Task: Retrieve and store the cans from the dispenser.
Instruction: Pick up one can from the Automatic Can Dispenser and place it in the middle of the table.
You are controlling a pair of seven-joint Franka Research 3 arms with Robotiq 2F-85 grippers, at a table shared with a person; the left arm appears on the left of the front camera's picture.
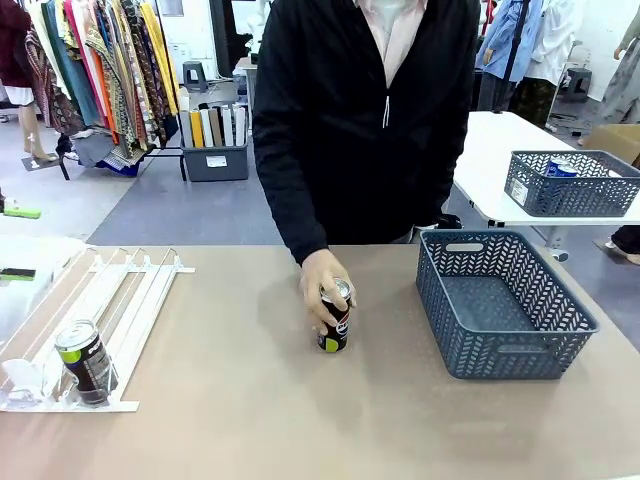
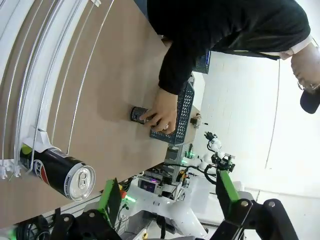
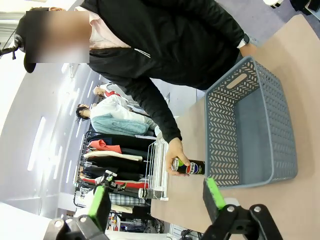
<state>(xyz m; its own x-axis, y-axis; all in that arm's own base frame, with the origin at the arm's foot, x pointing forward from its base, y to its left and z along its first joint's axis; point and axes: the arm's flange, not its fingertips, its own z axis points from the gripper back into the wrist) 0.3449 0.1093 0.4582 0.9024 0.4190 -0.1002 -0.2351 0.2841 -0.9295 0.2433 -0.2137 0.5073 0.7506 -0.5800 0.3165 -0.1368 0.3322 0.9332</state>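
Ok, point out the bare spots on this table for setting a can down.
Bare table lies between the dispenser and the person's hand, and along the near edge. The grey basket is empty. Crowded: the hand's can mid-table.

Tan table [image 1: 250,420], white dispenser [image 1: 130,290] left, dark can [image 1: 335,325] centre, grey basket [image 1: 510,350] right

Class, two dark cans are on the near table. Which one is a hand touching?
The mid-table can, under the person's hand; the other can stands alone in the dispenser.
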